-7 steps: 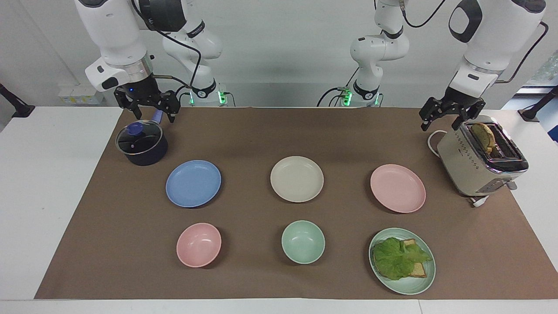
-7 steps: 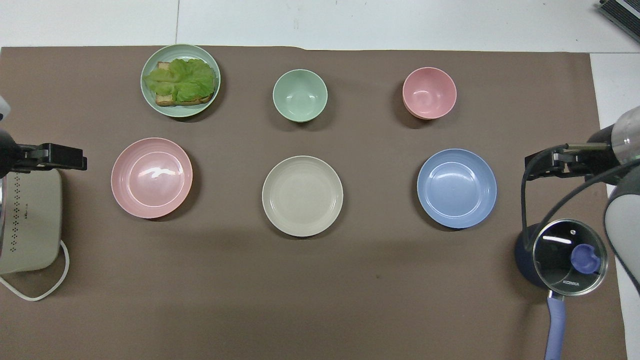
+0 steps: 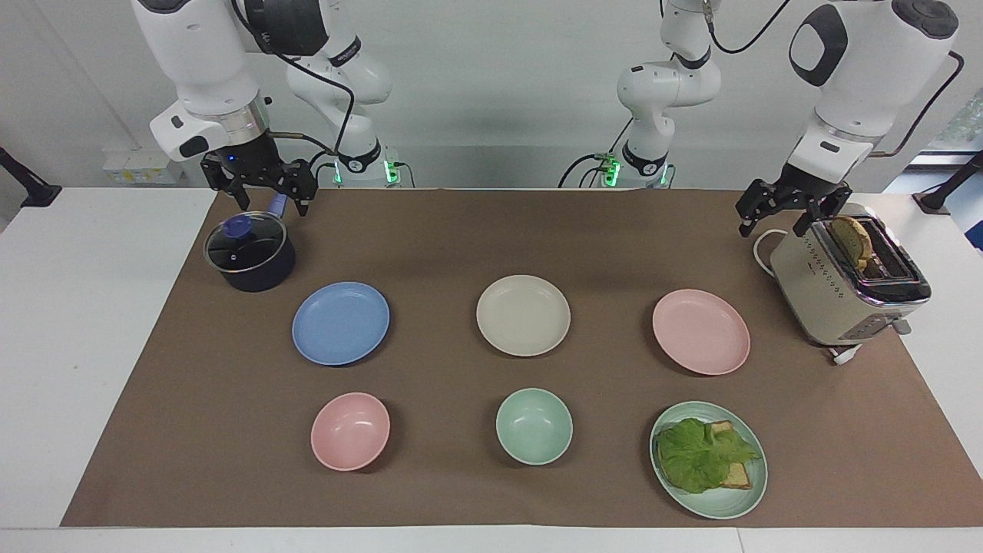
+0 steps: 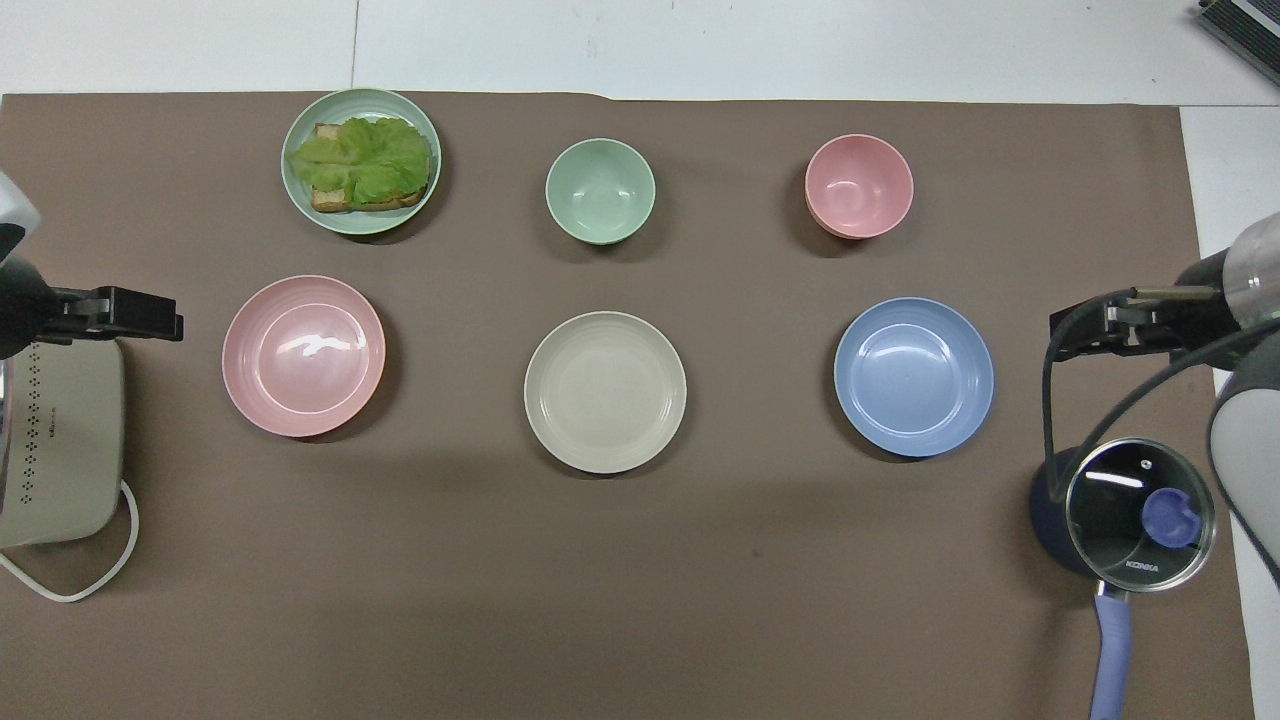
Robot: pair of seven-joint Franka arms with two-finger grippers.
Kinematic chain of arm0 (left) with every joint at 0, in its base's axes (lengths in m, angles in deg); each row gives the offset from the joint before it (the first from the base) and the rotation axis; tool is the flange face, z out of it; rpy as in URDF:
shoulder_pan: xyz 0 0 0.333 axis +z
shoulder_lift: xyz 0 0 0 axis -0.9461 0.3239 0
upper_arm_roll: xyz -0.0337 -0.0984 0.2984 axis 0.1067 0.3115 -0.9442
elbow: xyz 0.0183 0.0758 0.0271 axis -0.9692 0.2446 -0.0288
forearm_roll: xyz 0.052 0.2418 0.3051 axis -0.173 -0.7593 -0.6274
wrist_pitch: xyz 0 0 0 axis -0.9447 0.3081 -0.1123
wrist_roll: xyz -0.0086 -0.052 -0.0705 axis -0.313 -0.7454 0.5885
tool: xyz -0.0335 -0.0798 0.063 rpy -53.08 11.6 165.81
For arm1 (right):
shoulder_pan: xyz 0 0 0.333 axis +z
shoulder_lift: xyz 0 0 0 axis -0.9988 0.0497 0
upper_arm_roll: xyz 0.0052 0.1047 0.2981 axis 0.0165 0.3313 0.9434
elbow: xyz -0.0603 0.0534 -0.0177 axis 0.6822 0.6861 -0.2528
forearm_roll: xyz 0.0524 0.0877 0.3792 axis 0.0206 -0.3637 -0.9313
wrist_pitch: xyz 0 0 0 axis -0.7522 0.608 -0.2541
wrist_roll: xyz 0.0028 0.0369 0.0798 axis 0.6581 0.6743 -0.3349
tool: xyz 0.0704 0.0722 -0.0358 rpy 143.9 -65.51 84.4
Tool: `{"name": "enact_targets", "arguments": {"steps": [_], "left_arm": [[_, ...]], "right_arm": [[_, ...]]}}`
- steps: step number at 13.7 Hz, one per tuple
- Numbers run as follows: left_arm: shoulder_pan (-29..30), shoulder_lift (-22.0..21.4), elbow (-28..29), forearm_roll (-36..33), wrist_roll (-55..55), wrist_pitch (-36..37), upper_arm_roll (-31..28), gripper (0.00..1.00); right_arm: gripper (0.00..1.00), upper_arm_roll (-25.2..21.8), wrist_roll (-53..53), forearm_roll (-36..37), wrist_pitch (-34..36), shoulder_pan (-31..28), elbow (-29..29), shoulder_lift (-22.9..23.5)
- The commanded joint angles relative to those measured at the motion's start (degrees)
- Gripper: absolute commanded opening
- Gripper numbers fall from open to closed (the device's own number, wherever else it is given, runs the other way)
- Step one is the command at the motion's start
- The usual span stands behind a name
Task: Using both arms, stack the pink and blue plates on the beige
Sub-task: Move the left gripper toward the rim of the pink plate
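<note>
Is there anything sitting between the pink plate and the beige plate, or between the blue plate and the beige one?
Nothing visible. The pink plate, beige plate and blue plate lie in one row with only bare brown mat between them. The bowls lie farther from the robots.

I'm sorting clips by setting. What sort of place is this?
Probably a robotics lab set up as a mock kitchen: two bench-mounted arms, a brown mat with plates and bowls in rows, a toaster and a pot.

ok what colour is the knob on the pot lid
Blue, a purplish shade. The knob on the glass lid shows best in the overhead view.
</note>
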Motion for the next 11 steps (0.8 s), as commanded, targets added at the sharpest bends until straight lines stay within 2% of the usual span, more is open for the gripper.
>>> {"name": "enact_targets", "arguments": {"steps": [1,3,5,8,11], "left_arm": [[1.1,-0.4,6.3,0.7,0.7,-3.1,-0.2,1.0],[2.9,0.0,12.4,0.7,0.7,-9.4,-0.1,1.0],[3.0,2.1,16.2,0.7,0.8,-14.6,-0.1,1.0],[4.4,10.0,17.9,0.7,1.0,-20.3,-0.2,1.0],[5.9,12.0,21.3,0.7,0.2,-26.3,-0.2,1.0]], "right_arm": [[1.0,0.2,-1.4,-1.3,0.7,-0.7,0.7,0.4],[1.0,0.2,-1.4,-1.3,0.7,-0.7,0.7,0.4],[1.0,0.2,-1.4,-1.3,0.7,-0.7,0.7,0.4],[1.0,0.2,-1.4,-1.3,0.7,-0.7,0.7,0.4],[1.0,0.2,-1.4,-1.3,0.7,-0.7,0.7,0.4]]}}
